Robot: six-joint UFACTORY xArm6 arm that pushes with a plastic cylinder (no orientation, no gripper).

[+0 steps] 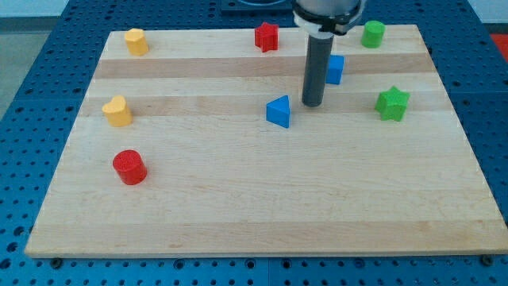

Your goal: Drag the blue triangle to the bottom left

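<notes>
The blue triangle (pixel 279 110) lies on the wooden board (pixel 262 206), a little right of the middle and toward the view's top. My tip (pixel 312 105) stands just to the right of the blue triangle, a small gap apart from it. A second blue block (pixel 336 69) sits right behind the rod, above and right of the tip, partly hidden by it.
A red star block (pixel 267 36), a green cylinder (pixel 373 33) and a yellow block (pixel 136 41) sit along the top edge. A green star (pixel 392 103) is at the right. A yellow heart (pixel 117 111) and a red cylinder (pixel 129 167) are at the left.
</notes>
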